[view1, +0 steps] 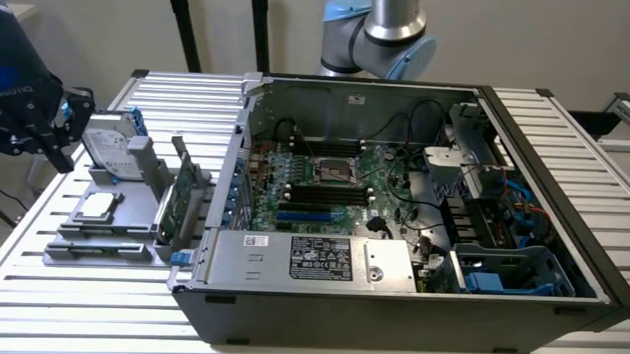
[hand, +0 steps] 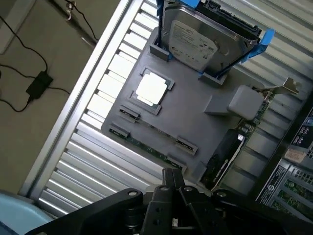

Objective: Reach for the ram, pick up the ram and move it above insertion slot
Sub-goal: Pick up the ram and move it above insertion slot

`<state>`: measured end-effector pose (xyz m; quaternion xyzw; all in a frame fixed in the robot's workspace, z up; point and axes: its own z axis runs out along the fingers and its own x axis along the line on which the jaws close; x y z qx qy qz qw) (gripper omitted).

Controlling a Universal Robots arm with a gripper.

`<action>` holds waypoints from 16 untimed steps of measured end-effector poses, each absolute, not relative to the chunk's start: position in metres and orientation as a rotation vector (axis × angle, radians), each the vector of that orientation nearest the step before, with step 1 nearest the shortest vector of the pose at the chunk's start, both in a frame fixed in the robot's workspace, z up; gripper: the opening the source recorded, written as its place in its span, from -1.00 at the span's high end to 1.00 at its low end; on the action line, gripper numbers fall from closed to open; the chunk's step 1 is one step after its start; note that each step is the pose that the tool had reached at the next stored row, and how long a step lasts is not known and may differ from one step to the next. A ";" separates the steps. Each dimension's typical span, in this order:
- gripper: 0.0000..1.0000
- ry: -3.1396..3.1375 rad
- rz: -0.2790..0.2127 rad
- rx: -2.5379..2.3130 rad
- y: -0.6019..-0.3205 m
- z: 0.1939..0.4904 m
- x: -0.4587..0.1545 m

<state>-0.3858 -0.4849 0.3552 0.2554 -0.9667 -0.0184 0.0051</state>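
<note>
Tool [hand: 171, 175] clenched on nothing, fingertips together, body partly cut off, just short of the grey holder [hand: 195, 122], ram [hand: 146, 146] edge-on in the holder's groove, hard to make out, insertion slot [view1: 325, 193] well apart inside the open computer case [view1: 394, 295].

Nothing could be read for certain. The power supply [view1: 320, 263] carried a white label, print too small. The hard drive [hand: 193, 41] sticker was unreadable. Pale lettering on the dark housing [view1: 14, 88], exterior view's left, was cut off.
</note>
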 end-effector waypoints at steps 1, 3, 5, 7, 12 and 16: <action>0.79 -3.019 -0.057 0.827 -0.485 0.355 -0.386; 0.79 -3.003 -0.057 0.881 -0.485 0.355 -0.386; 0.79 -2.986 -0.057 0.935 -0.485 0.355 -0.386; 0.79 -2.968 -0.056 0.989 -0.485 0.354 -0.386; 0.79 -2.918 -0.056 1.123 -0.485 0.354 -0.386; 0.79 -2.874 -0.055 1.228 -0.485 0.353 -0.386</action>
